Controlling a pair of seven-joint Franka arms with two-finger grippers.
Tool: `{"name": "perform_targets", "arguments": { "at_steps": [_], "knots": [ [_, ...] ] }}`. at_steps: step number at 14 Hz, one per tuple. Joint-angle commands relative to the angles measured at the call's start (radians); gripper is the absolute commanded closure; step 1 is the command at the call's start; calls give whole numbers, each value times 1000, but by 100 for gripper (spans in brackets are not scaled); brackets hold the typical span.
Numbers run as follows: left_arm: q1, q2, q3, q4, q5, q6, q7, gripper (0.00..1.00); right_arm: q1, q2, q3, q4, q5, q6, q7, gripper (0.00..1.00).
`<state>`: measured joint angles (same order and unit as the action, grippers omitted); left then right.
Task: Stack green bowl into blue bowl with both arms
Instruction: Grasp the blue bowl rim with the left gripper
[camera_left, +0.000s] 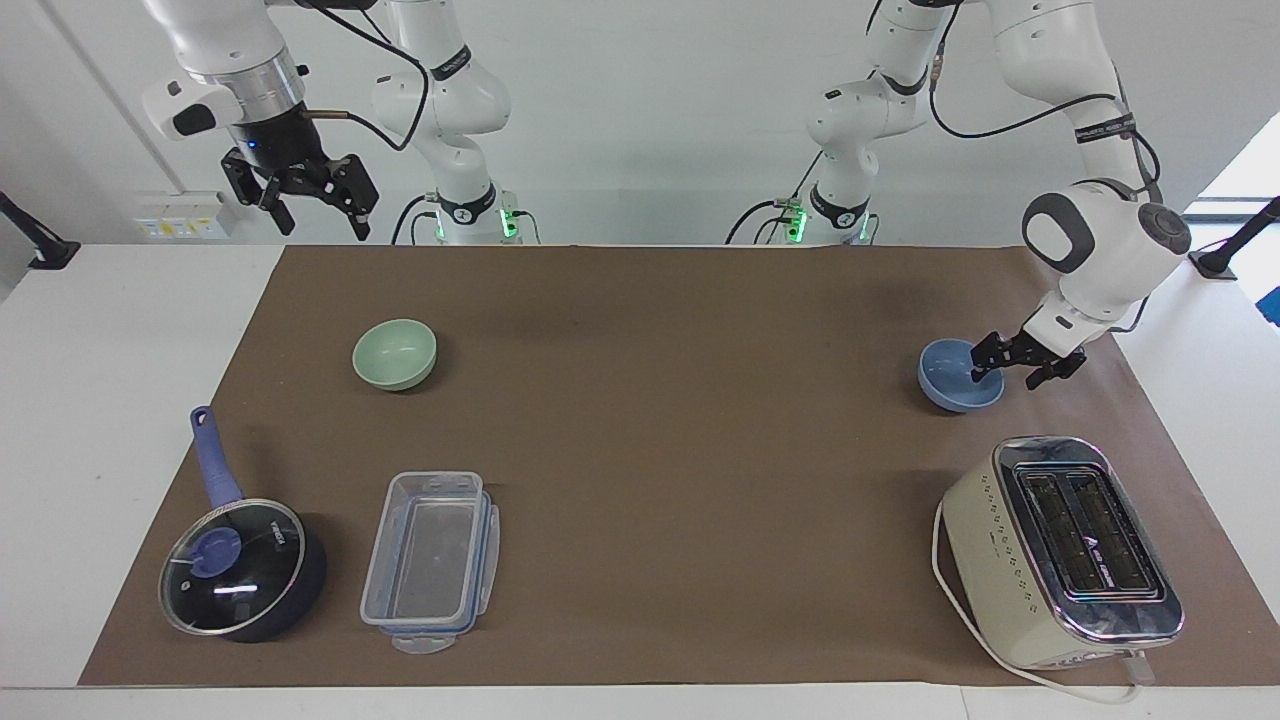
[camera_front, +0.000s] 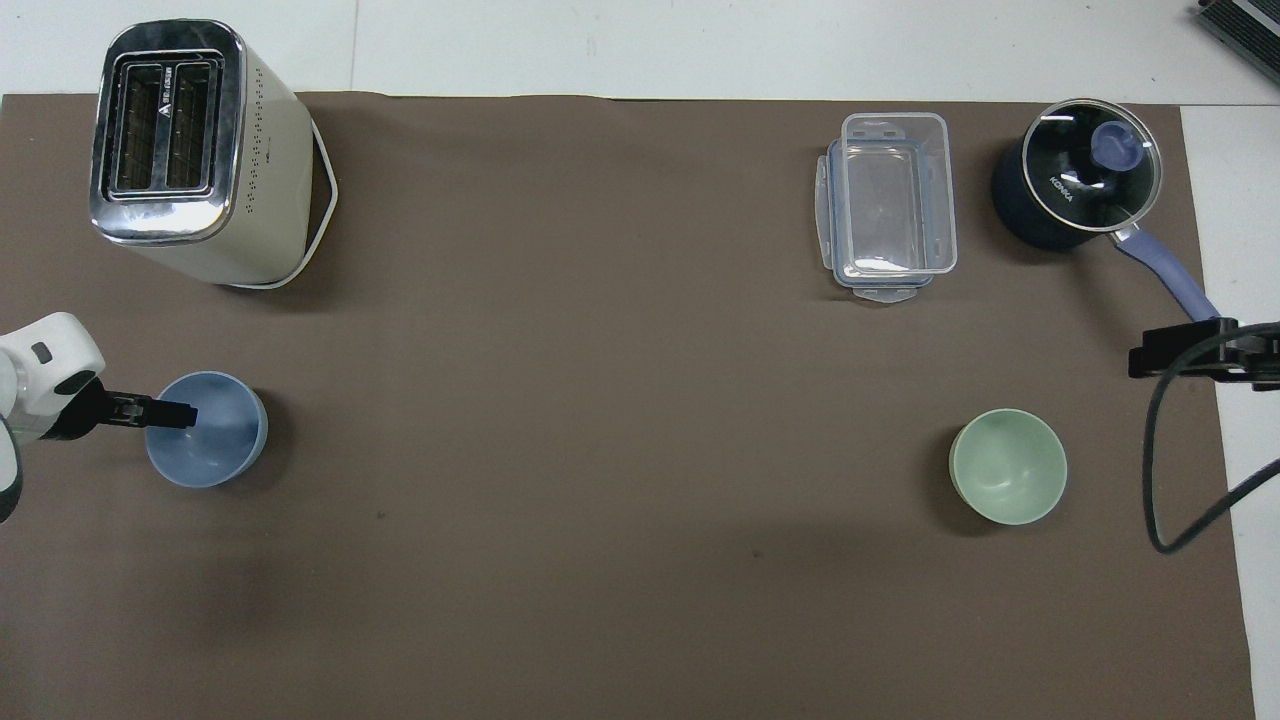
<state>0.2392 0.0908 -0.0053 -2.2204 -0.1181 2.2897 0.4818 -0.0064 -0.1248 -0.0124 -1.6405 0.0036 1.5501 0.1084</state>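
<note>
Round, smooth matte blue bowl (camera_left: 955, 388) and green bowl (camera_left: 394, 353) sit well apart.

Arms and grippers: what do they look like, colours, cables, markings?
Both are white jointed arms with black joint bands and black cables looped along them. The right gripper is black, two-fingered, under a silver wrist ring. The left gripper is black too, below a rounded white wrist with grey caps. Green lights glow at both bases.

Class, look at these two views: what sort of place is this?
Probably a robotics lab set up as a mock kitchen: two white arms at a table with a brown mat, a toaster and a saucepan.
</note>
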Motion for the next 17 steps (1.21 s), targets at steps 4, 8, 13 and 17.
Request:
{"name": "perform_targets", "arguments": {
  "at_steps": [4, 8, 13, 17],
  "knots": [
    [15, -49, -9, -62, -72, -27, 11, 100, -7, -6, 2, 1, 1, -4, -19, 0],
    [8, -54, -9, -27, -72, -33, 15, 100, -7, -6, 2, 1, 3, -4, -19, 0],
    [-61, -127, -18, -16, -72, -44, -2, 100, -7, -6, 2, 1, 1, -4, -19, 0],
    [-216, -157, -18, -21, -72, -111, -113, 100, -7, -6, 2, 1, 3, -4, -19, 0]
  ]
}}
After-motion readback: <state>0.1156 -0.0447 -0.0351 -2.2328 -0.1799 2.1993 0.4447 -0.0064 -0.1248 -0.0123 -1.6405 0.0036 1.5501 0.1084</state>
